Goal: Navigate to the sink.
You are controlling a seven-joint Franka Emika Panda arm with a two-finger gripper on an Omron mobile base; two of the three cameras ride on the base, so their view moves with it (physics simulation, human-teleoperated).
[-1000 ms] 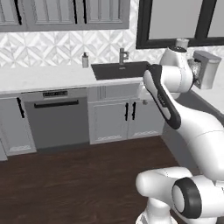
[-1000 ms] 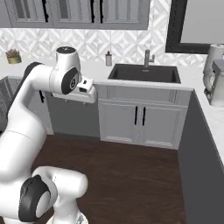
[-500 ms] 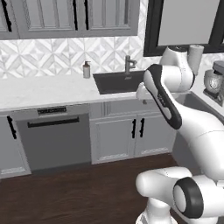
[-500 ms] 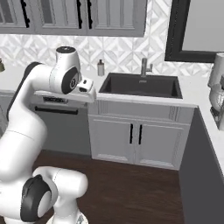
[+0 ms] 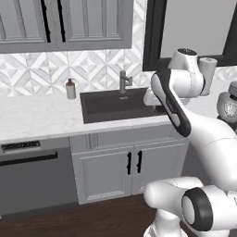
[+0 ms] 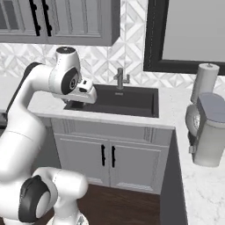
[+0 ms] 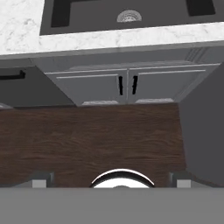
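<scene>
We are holding the arm folded in front of us, elbow raised, with the hand turned down toward the floor. In the right base view the gripper (image 6: 74, 104) is hanging just over the front left corner of the sink; in the left base view the arm itself is covering it. In the hand view the fingertips (image 7: 40, 179) are showing only as two small grey stubs at the bottom edge, set far apart with a wide gap between them, and nothing is lying in that gap.

Directly beneath the hand we are seeing the dark wood floor (image 7: 96, 135). Beyond it we are facing the grey double-door cabinet (image 7: 127, 85) with two short black handles at its centre. To its left the dishwasher (image 5: 32, 178) is sitting with its black bar handle.

Above the cabinet, the white marbled counter (image 5: 32, 115) is carrying the sink (image 5: 118, 104), a dark rectangular basin. In the hand view the sink (image 7: 87, 15) is lying at the top of the frame, well beyond the fingertips, with its round silver drain (image 7: 129, 16) near the middle. The grey faucet (image 6: 120, 79) is standing at the back edge of the basin.

Farther back, a small soap bottle (image 5: 70, 89) is standing left of the basin against the patterned backsplash. On the right counter, a stand mixer (image 6: 206, 127) and a paper towel roll (image 6: 205, 79) are standing.
</scene>
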